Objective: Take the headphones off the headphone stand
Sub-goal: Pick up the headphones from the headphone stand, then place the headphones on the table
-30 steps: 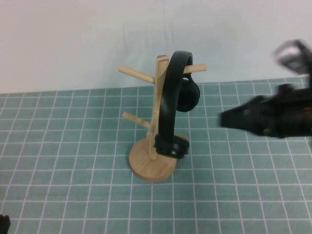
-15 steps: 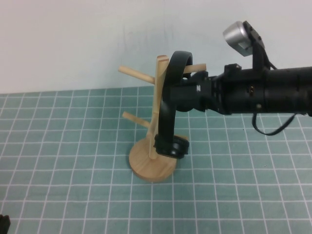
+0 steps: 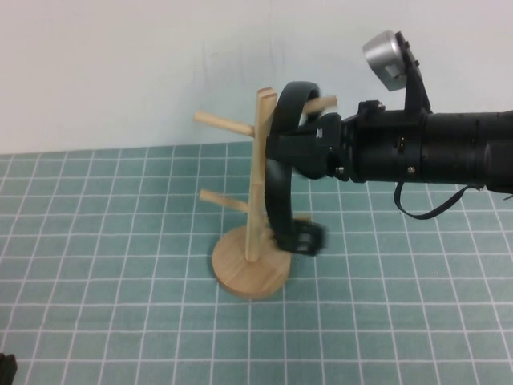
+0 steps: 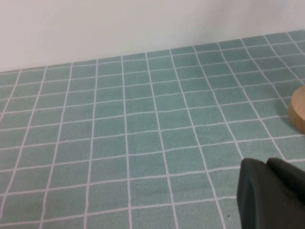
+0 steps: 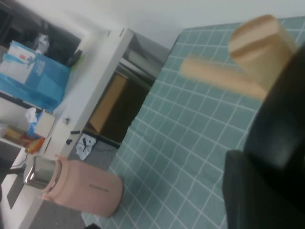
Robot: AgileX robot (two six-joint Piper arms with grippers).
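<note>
The black headphones [image 3: 277, 204] hang on the upper right peg of the light wooden headphone stand [image 3: 253, 184], their lower ear cup [image 3: 305, 238] swung out to the right above the disc base [image 3: 244, 277]. My right gripper [image 3: 290, 152] reaches in from the right and is shut on the headband beside the post. In the right wrist view the headband [image 5: 281, 124] fills the space in front of the fingers [image 5: 252, 191], with the stand's post top [image 5: 255, 40] just behind. My left gripper [image 4: 269, 193] is shut and empty, low over the mat at the near left [image 3: 5, 369].
A green grid mat [image 3: 120, 241] covers the table, with a white wall behind. The stand's base edge shows in the left wrist view [image 4: 299, 110]. Past the table edge in the right wrist view are a pink tumbler [image 5: 81, 188] and a blue box [image 5: 33, 76].
My right arm came in from the right and closed on the headband. The headband has since tilted and the lower ear cup has swung right, off the base.
</note>
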